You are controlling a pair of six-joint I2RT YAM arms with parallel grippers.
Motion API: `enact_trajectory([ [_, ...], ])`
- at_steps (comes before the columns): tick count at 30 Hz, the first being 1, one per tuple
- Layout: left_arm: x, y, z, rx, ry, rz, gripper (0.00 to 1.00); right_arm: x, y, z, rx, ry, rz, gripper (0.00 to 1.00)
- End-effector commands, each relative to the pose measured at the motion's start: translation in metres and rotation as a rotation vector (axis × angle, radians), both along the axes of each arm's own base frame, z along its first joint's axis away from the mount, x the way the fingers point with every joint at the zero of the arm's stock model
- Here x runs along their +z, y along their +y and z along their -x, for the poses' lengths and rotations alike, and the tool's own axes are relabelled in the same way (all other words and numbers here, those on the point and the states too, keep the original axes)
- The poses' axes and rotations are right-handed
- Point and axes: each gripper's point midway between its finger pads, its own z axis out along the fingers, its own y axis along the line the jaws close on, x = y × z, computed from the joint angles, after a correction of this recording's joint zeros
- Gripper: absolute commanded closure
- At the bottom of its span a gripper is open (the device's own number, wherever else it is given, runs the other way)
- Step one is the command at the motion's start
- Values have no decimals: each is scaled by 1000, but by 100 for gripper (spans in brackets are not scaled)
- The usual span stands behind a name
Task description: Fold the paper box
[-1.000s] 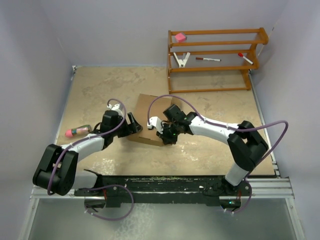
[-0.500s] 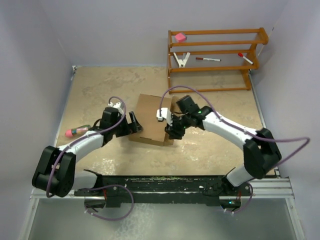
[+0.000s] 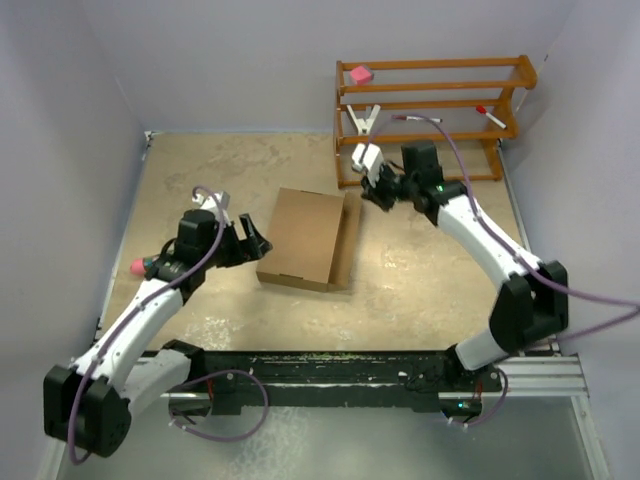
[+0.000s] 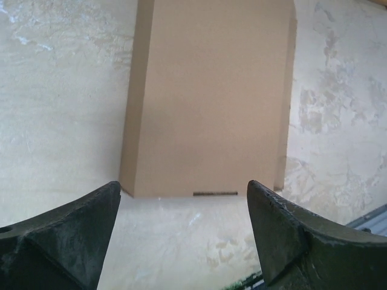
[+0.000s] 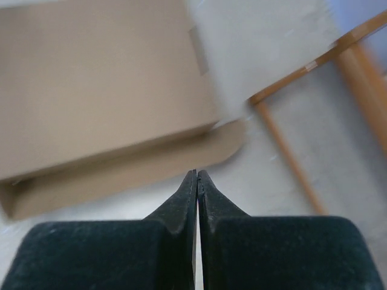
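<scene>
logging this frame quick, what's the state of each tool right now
Left tool: open, holding nothing, pointed at the paper box.
Right tool: shut, holding nothing.

The right tool [image 5: 197, 176] is hanging pinched together just short of the paper box [image 5: 97, 84]; a wooden rack [image 5: 289, 158] is standing right of the box.

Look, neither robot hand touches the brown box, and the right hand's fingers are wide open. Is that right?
Not quite. The right gripper is shut, fingers pressed together, as the right wrist view shows. Neither it nor the left gripper touches the paper box.
</scene>
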Motion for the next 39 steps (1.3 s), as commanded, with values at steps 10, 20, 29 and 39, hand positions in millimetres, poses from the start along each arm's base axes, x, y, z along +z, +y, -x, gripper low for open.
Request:
enact_trajectory([
  [10, -27, -27, 94, -61, 202, 119, 13, -25, 30, -129, 60, -75, 153, 100],
  [20, -77, -39, 79, -49, 247, 86, 34, -62, 39, -140, 74, -50, 178, 100],
  [29, -91, -35, 46, -4, 230, -35, 43, -84, 47, -141, 94, -35, 218, 100],
  [39, -91, -25, 23, 32, 188, -138, 43, -106, 48, -102, 273, 58, 243, 100],
])
